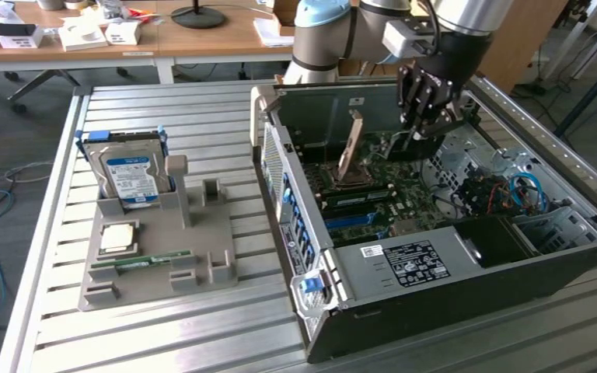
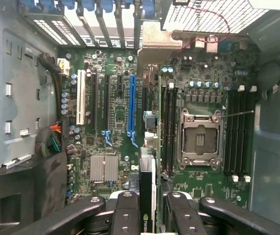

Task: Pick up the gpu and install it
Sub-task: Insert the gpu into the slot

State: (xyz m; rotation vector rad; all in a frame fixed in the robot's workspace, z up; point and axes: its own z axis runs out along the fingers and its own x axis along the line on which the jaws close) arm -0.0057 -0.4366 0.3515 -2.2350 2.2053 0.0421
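The gpu (image 2: 147, 193) is seen edge-on in the wrist view, a thin dark card with a green logo near the held end. It hangs inside the open computer case (image 1: 413, 264), above the motherboard (image 2: 115, 127). It runs lengthwise just beside the long blue slot (image 2: 132, 105), between that slot and the empty processor socket (image 2: 198, 139). Whether its lower edge touches any slot cannot be told.

The fingers (image 2: 126, 210) are partly closed and clamp the card from both flat sides. In the exterior view the gripper (image 1: 428, 116) reaches down into the case over the board.

The card is probably light and stiff, but fragile. Its faces carry small parts and its contact edge should not be scraped or bent. A hold on the two flat faces near the upper edge, as here, seems the sensible one, since it leaves the contact edge free. The smooth faces may slip if the card is pushed at an angle, so it likely has to stay square to the slot.

On the slatted worktop (image 1: 174, 326), well apart from the case, a grey holder (image 1: 205, 233) carries the hard drive (image 1: 130, 175) and a slim memory stick (image 1: 143, 262).
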